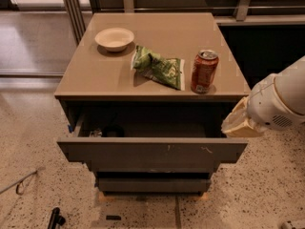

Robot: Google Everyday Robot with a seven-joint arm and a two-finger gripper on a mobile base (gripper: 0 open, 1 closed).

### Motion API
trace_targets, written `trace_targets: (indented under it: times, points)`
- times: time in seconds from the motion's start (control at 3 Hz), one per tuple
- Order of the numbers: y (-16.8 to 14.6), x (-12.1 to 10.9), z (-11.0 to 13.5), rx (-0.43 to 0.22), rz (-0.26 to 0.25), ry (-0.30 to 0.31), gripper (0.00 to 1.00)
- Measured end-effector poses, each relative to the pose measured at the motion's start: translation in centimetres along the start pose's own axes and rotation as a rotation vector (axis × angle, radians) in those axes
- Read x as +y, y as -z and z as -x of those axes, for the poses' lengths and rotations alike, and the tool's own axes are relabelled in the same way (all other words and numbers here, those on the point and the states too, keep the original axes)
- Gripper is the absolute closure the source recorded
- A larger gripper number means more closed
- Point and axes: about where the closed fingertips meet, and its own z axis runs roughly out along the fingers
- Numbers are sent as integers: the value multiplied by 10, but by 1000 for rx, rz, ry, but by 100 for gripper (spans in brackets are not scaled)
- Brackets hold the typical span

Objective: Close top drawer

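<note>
The top drawer (152,150) of the brown cabinet stands pulled out. Its wide dark grey-brown front has small whitish scuffs right of centre. Its inside is dark, with small objects at the left. Two narrower dark drawer fronts (153,175) sit below it, pushed in. My gripper (237,123) comes in from the right on a white arm. Its cream-coloured end sits at the drawer's right side, just above the right end of the drawer front.
On the cabinet top (90,75) are a cream bowl (114,38), a green chip bag (158,66) and a red soda can (204,71). Speckled floor surrounds the cabinet. A cable (19,184) lies at the lower left. Metal frame legs (71,8) stand behind.
</note>
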Motion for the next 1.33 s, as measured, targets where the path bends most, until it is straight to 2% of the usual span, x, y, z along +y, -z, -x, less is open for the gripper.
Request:
trace_targets:
  times: [0.33, 0.67, 1.0, 1.33]
  points:
    - [-26, 2, -13, 7, -30, 25, 100]
    - [-74, 3, -25, -23, -52, 55, 100]
    - [-124, 7, -30, -72, -35, 78, 100]
    - [-175, 18, -36, -115, 28, 79, 100]
